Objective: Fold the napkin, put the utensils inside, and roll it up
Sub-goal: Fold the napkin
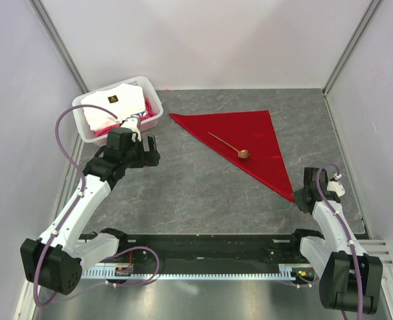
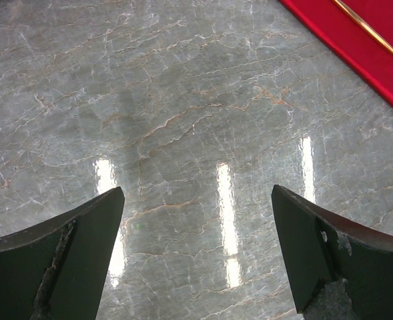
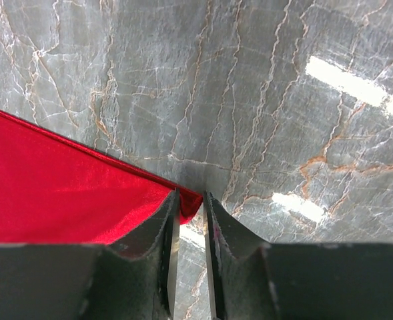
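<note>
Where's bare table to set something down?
Widest free patch: table centre, bounded by napkin, left gripper and the arm bases. Also a narrow strip between napkin and back wall. Crowded: far-left corner, basket plus left gripper; right edge, right gripper at napkin's near corner.

A red napkin (image 1: 249, 137), folded into a triangle, is lying on the grey marbled worktop (image 1: 203, 193), its longest point reaching toward the near right. A spoon (image 1: 226, 144) is resting on it, bowl toward the near right and handle slanting to the far left. The right hand (image 1: 301, 197) is sitting at the napkin's near corner. The left hand (image 1: 151, 150) is hovering well apart from the napkin, just beside a white bin (image 1: 83, 128) holding white and pink cloths (image 1: 113, 103).
</note>
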You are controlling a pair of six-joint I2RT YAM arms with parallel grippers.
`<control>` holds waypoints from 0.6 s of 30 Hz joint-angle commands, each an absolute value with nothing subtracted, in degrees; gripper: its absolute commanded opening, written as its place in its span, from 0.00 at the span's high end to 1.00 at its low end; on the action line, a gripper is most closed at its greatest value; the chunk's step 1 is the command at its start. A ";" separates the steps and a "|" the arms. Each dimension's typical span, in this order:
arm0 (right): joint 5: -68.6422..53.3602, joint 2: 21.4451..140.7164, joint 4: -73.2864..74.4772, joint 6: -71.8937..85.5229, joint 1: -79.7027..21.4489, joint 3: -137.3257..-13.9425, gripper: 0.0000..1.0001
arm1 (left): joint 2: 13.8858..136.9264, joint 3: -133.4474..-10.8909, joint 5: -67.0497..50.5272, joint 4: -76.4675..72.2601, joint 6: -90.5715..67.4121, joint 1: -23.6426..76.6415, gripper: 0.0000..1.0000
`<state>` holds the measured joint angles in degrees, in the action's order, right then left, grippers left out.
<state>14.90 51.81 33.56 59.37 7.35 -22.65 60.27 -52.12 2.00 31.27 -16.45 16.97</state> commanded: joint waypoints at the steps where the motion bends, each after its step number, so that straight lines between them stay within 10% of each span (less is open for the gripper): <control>1: 16.08 51.86 32.34 57.22 7.65 -24.34 0.75 | 59.86 -53.79 2.46 30.94 -15.12 17.40 0.00; 18: 14.42 52.91 29.80 47.90 7.21 -31.72 1.00 | 59.68 -53.70 2.55 30.94 -15.03 17.49 0.00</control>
